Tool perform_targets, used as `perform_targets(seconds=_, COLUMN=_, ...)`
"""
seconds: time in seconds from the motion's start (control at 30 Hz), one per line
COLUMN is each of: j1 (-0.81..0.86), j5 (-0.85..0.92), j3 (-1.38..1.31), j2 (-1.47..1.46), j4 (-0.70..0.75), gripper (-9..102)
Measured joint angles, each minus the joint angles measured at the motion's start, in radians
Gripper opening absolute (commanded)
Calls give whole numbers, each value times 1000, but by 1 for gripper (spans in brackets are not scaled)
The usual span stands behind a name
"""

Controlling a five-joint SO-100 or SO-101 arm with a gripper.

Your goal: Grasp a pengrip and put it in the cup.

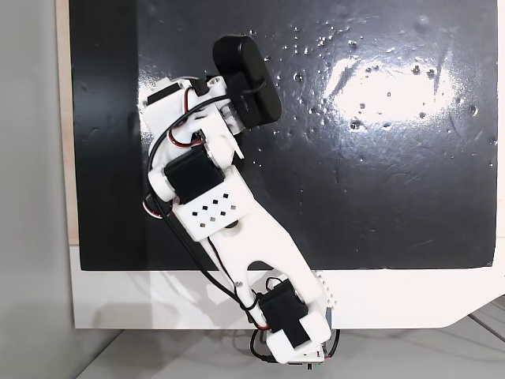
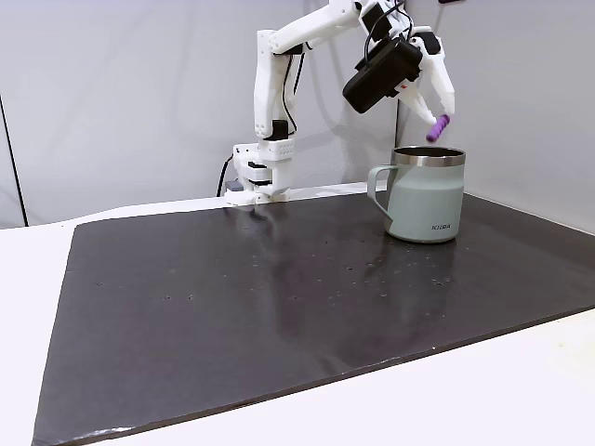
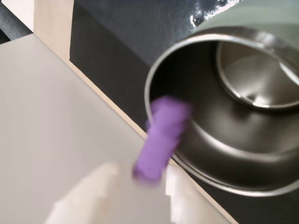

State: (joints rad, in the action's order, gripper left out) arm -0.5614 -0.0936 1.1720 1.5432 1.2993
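In a fixed view my gripper [image 2: 437, 118] hangs just above the rim of the cup [image 2: 426, 200], letting go of the pengrip [image 2: 441, 124], a small purple tube that pokes down out of the fingertips. The cup is a pale grey-green mug with a steel rim; it stands on the black mat with its handle to the left. The wrist view looks down into the cup's shiny inside [image 3: 224, 135]. There the pengrip [image 3: 161, 137] juts from my blurred white fingers [image 3: 105, 189] over the cup's near-left rim. From above, my arm [image 1: 229, 213] covers that spot.
The black mat [image 2: 232, 307] lies on a white table, wide and bare in front and to the left of the cup. The arm's base [image 2: 260, 177] stands at the mat's back edge by the wall. A pale board [image 3: 56, 140] runs along the mat's edge.
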Motion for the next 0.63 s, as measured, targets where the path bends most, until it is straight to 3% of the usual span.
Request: perform_targets(seconds=0.63, j1=-6, j5=18, j3=0, j2=2, j4=3, gripper=26)
